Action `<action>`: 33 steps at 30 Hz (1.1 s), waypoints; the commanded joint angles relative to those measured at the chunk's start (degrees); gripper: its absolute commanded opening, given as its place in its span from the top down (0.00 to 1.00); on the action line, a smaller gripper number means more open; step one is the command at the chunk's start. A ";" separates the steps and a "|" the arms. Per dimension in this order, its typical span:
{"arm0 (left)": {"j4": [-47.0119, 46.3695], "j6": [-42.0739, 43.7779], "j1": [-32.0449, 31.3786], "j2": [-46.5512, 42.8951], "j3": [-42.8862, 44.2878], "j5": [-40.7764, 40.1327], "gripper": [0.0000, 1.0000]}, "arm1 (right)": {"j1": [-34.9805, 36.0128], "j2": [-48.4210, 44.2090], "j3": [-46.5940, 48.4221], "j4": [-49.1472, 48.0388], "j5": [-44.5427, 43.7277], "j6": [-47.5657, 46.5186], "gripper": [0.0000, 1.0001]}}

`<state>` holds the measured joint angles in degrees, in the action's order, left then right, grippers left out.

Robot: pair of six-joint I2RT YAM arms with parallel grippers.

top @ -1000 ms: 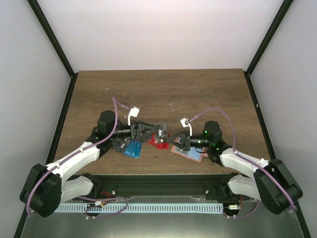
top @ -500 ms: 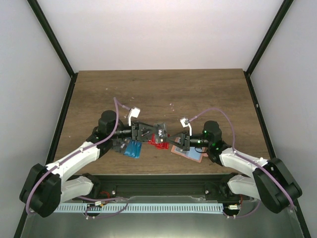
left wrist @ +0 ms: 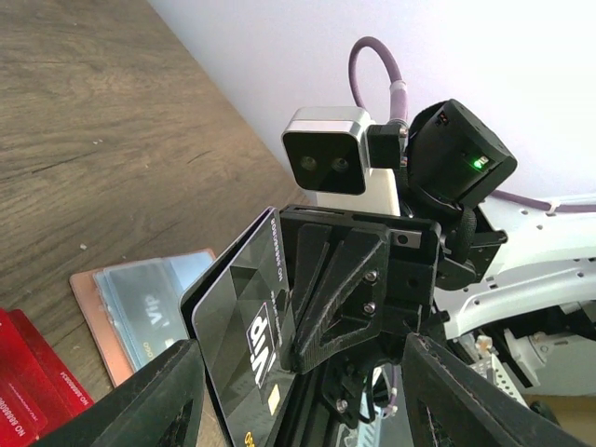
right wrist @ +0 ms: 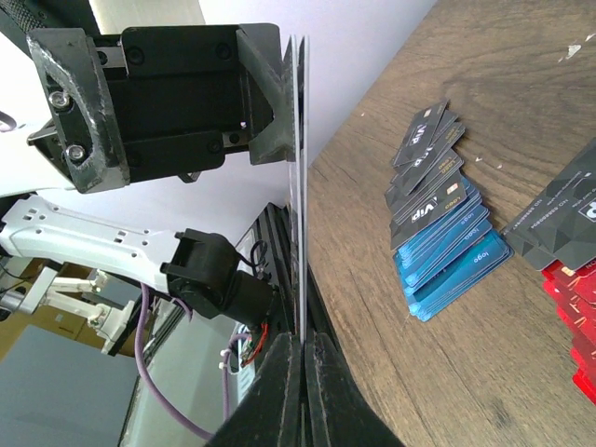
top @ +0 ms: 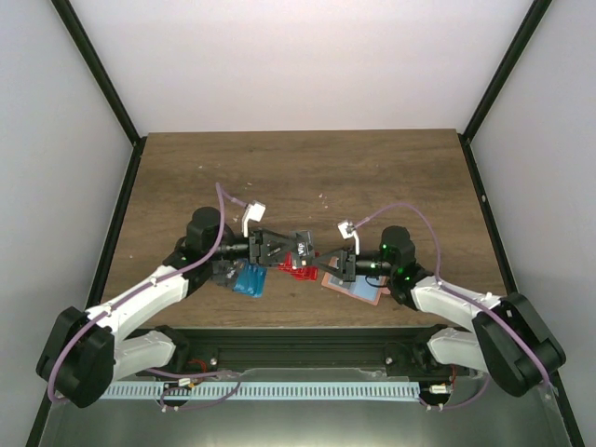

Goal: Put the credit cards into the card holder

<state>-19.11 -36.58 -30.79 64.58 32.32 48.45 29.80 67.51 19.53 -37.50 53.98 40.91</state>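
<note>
Bright, even light; soft shadows.

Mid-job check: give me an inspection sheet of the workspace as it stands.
Surface: brown wooden table.
Job's things: card holder flat by the right arm; red cards, blue cards and dark cards piled on the table.
Clutter: a few pale specks.
Hands: right hand shut on a vip card; left hand open beside it.
Cables: purple cables loop above both wrists.
Surroundings: white walls, black frame.
</note>
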 commanded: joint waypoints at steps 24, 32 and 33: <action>9.74 7.36 -2.39 2.22 4.69 -7.27 0.42 | 3.35 4.86 10.66 13.85 -9.45 -3.24 0.99; 12.64 9.37 -2.66 2.09 5.50 -9.99 0.53 | 3.98 5.63 12.01 14.16 -9.13 -2.82 0.99; 12.43 9.07 -2.68 2.06 5.46 -10.12 0.56 | 4.00 5.73 11.96 13.86 -8.96 -2.66 0.99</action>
<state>-7.40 -28.93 -32.80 66.59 36.25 38.61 33.30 72.62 29.28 -24.27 46.11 38.41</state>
